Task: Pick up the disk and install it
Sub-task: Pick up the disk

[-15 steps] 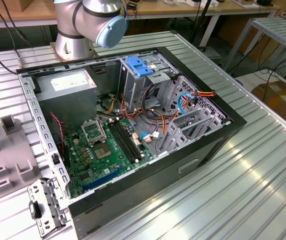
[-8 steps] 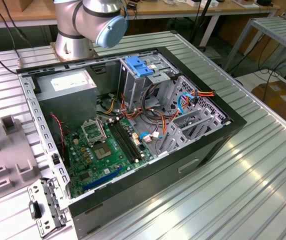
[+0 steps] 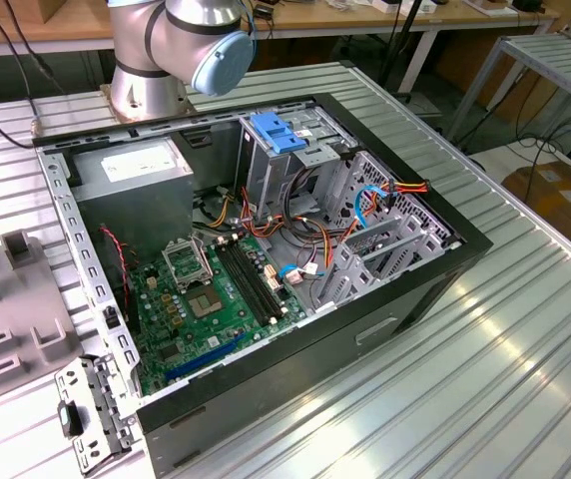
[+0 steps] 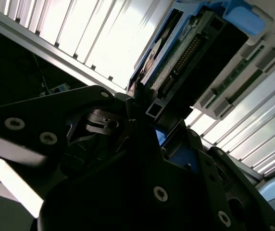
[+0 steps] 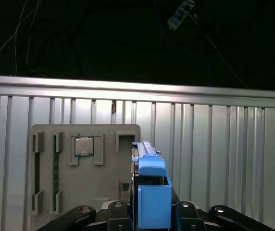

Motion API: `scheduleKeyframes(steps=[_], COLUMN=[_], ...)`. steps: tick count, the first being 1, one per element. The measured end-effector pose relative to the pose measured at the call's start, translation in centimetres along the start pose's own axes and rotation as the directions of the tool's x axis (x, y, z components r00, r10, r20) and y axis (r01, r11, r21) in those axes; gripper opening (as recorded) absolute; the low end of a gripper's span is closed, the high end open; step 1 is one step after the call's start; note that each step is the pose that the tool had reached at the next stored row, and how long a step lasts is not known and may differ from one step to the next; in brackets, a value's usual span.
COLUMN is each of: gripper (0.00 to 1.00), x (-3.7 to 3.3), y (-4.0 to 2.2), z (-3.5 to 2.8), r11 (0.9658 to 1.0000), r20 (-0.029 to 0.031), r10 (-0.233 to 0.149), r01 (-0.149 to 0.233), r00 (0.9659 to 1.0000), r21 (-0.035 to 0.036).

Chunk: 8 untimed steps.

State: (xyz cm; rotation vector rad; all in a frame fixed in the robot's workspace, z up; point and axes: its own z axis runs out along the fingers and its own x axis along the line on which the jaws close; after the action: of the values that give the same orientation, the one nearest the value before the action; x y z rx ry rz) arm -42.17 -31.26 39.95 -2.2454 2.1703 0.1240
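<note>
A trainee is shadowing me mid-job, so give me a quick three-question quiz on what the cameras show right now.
1. True or false: the computer case lies with its side open and its motherboard exposed.
2. In the first wrist view, what stands between the fingers? A) a cable B) the disk C) a fan
3. Fill in: the grey tray holds a square ____.
Key: 1 true; 2 B; 3 processor chip.

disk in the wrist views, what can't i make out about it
First wrist view: the disk is edge-on, its flat faces hidden; the picture's edge cuts off its near end at the gripper.
Second wrist view: the picture's edge cuts off its far end; the gripper's dark body covers the near end.
</note>
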Motion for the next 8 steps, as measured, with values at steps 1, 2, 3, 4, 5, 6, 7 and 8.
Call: scheduleKeyframes(steps=[1, 2, 3, 4, 5, 6, 7, 8], gripper=[0.37, 0.37, 0.37, 0.37, 0.37, 0.37, 0.37, 0.37], x=[-0.01, -0.02, -0.03, -0.04, -0.05, -0.06, -0.07, -0.08], y=[0.00, 0.01, 0.01, 0.02, 0.03, 0.03, 0.04, 0.04], z=[-0.08, -0.20, -0.37, -0.62, -0.75, -0.84, -0.99, -1.10], r11=[1.0000, 1.0000, 1.0000, 1.0000, 1.0000, 1.0000, 1.0000, 1.0000], r20=[0.0011, 0.0025, 0.0044, 0.0070, 0.0083, 0.0093, 0.0109, 0.0119], r10=[0.000, 0.000, 0.000, 0.000, 0.000, 0.000, -0.001, -0.001], r01=[0.000, 0.000, 0.000, 0.000, 0.000, 0.000, 0.001, 0.001], r00=[1.0000, 1.0000, 1.0000, 1.0000, 1.0000, 1.0000, 0.9999, 0.9999], r21=[0.0000, 0.0000, 0.0002, 0.0001, 0.0001, 0.0002, 0.0003, 0.0003])
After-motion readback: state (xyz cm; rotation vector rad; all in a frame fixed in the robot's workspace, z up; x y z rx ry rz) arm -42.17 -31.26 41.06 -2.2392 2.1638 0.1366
